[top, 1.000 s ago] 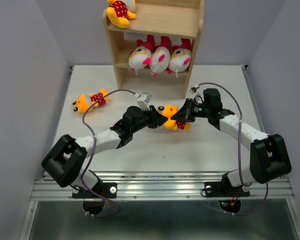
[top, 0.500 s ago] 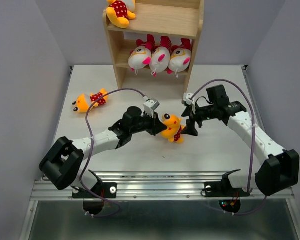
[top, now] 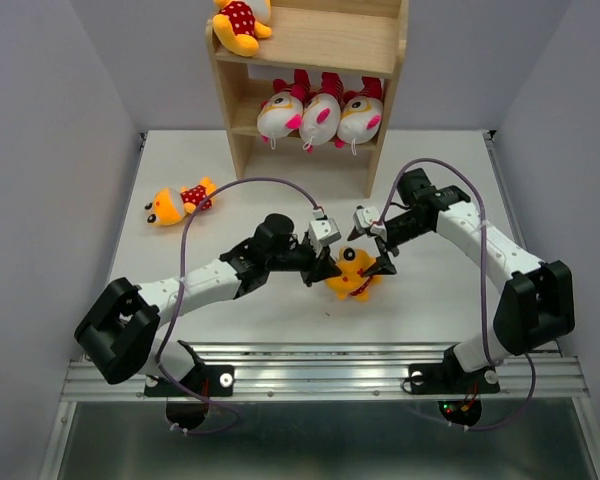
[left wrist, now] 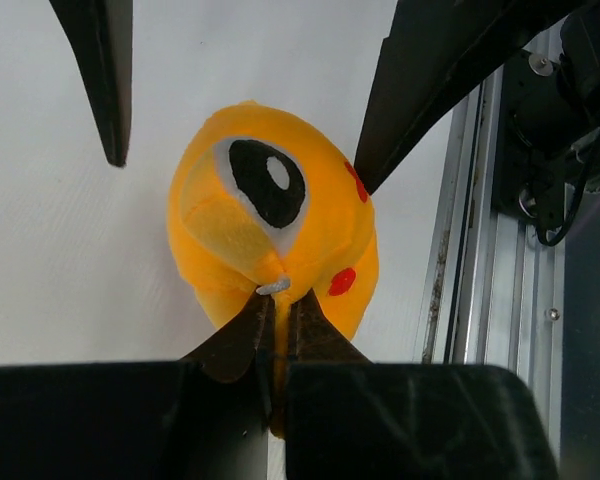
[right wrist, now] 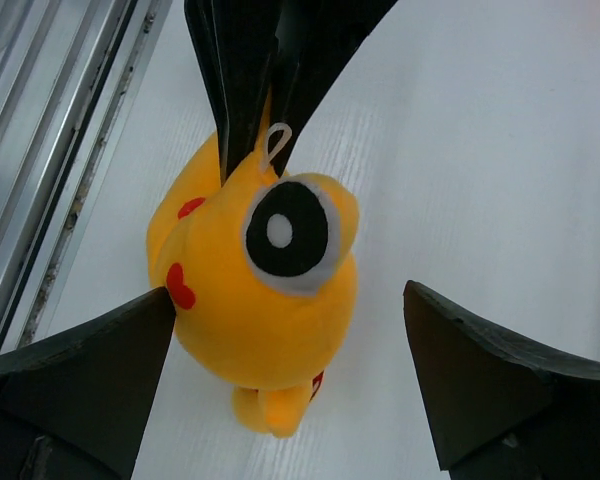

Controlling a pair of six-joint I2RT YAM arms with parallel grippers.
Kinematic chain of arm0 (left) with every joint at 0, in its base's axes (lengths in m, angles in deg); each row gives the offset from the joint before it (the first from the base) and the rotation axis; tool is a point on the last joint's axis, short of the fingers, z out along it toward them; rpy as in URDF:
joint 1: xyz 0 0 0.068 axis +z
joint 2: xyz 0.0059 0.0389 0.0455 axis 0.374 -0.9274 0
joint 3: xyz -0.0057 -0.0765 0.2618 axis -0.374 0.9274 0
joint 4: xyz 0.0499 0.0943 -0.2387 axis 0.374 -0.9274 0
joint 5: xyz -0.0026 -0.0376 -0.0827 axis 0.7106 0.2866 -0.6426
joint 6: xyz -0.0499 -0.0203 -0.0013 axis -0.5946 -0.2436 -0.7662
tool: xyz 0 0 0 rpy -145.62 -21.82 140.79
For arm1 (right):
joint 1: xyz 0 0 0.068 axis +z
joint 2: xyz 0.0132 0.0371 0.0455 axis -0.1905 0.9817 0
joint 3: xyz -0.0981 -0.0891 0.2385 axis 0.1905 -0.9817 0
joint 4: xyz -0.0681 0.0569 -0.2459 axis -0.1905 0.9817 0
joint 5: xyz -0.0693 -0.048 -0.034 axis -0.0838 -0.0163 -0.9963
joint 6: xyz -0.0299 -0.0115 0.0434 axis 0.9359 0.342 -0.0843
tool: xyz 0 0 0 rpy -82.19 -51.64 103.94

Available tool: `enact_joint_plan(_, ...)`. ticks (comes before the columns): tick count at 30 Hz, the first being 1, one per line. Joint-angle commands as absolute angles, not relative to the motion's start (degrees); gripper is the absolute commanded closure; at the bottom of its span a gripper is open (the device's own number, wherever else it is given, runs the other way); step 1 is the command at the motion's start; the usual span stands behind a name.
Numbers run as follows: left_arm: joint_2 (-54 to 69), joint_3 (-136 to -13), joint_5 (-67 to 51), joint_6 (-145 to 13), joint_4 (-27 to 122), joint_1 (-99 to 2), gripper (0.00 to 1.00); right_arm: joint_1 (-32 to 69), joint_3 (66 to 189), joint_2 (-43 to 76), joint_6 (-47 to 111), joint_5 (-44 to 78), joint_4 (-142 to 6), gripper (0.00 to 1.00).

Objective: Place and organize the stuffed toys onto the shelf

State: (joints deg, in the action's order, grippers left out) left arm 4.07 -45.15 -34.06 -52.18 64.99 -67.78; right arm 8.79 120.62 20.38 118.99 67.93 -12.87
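A yellow-orange stuffed toy (top: 353,277) (left wrist: 270,215) (right wrist: 260,290) is near the table's middle front. My left gripper (top: 328,268) (left wrist: 277,303) is shut on a thin edge of its head, beside a small white loop. My right gripper (top: 371,250) (right wrist: 290,335) is open, one finger on each side of the toy's head without squeezing it. A second yellow toy (top: 180,203) lies on the table at the left. On the wooden shelf (top: 330,42), another yellow toy (top: 240,22) sits on the top board. Three white-headed toys (top: 320,116) lie side by side one tier lower.
The shelf stands at the table's far edge, behind both arms. A metal rail (top: 320,372) runs along the near edge, close to the held toy. Grey walls close in the left and right sides.
My right gripper has let go of the toy and opened wide, and now straddles its head. My left gripper has carried the toy toward the near edge and slightly right.
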Motion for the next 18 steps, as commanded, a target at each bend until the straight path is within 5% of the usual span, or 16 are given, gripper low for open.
enact_joint_plan(1, 4.33, -48.58, -36.1, -47.82, 64.07, -69.16, 1.0, 11.51, 123.55, 21.46, 121.32, 70.06, -8.37, 0.04)
enact_joint_plan(3, 4.06, -48.75, -35.13, -48.09, 64.07, -69.33, 1.0, 12.92, 122.93, 21.11, 120.26, 68.83, -9.33, 0.12)
enact_joint_plan(7, 4.94, -47.71, -30.83, -50.19, 65.47, -69.25, 1.0, 12.92, 122.75, 20.32, 115.44, 67.6, -9.34, 0.63)
enact_joint_plan(9, 5.99, -46.48, -28.2, -52.38, 66.88, -69.07, 0.85, 12.92, 123.01, 20.14, 110.79, 66.63, -11.43, 0.89)
enact_joint_plan(10, 7.21, -45.86, -27.06, -53.27, 68.28, -69.07, 0.67, 12.92, 122.93, 19.79, 107.37, 64.8, -13.36, 0.99)
enact_joint_plan(13, 10.64, -42.88, -22.05, -57.74, 71.44, -68.9, 0.4, 12.92, 121.61, 18.83, 89.62, 60.41, -21.54, 0.99)
enact_joint_plan(16, 15.55, -38.75, -15.2, -62.74, 76.26, -68.63, 0.01, 12.92, 117.06, 14.8, 62.02, 56.36, -34.88, 0.99)
enact_joint_plan(18, 19.07, -35.07, -10.81, -65.48, 79.0, -68.2, 0.02, 12.31, 112.5, 12.77, 48.17, 54.33, -45.83, 0.99)
